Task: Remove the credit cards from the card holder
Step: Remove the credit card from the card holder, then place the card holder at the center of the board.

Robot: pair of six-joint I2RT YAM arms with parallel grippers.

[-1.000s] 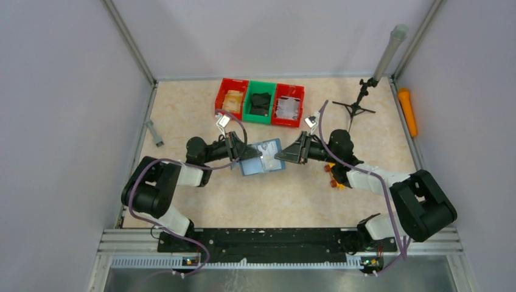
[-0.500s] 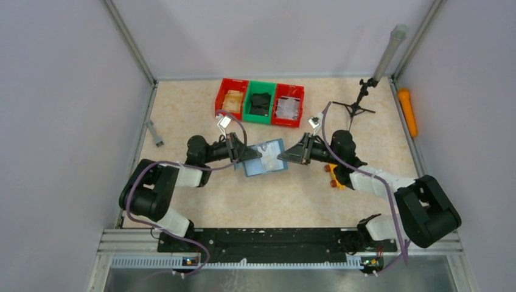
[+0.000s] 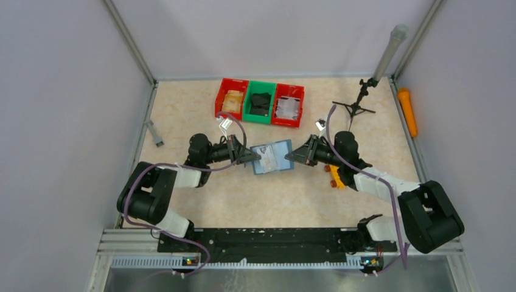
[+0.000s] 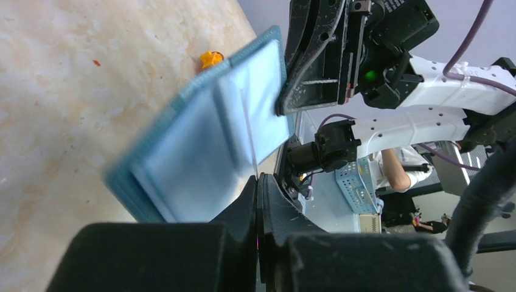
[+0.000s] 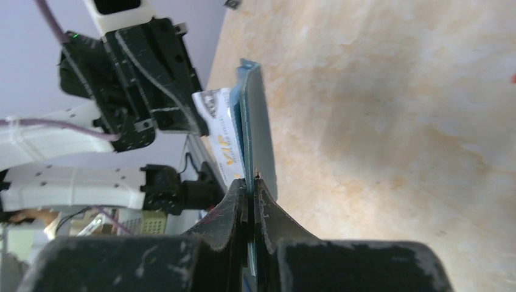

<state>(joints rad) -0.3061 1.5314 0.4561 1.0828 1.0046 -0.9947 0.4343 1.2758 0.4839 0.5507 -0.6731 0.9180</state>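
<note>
Top external view shows both arm bases at the near edge of the table [image 3: 286, 201], reaching inward until their tips meet at the middle. The left gripper [image 3: 248, 157] is closed on a card at the left edge of the card holder [image 3: 272, 157], and the right gripper [image 3: 291, 156] is pinched shut on its opposite edge, so the opened holder hangs between them with its paler inside facing up. From the left wrist, the closed fingers [image 4: 258, 185] clamp a thin card in front of the holder [image 4: 207, 140], which tilts above the table, while the right gripper [image 4: 286, 106] bites its far corner. From the right wrist, the teal edge of the holder [image 5: 258, 121] runs straight into the closed fingers [image 5: 240, 201], and a pale card [image 5: 220, 140] with printed lettering sticks out on its inner side; whether the fingers also touch that card is unclear. Just beside the right arm lies a yellow-orange toy block [image 3: 335, 177]. Farther back stand a red bin [image 3: 231, 97], a green bin [image 3: 260, 101] and a second red bin [image 3: 288, 104], side by side, with a small black tripod [image 3: 356, 107] to their right.
</note>
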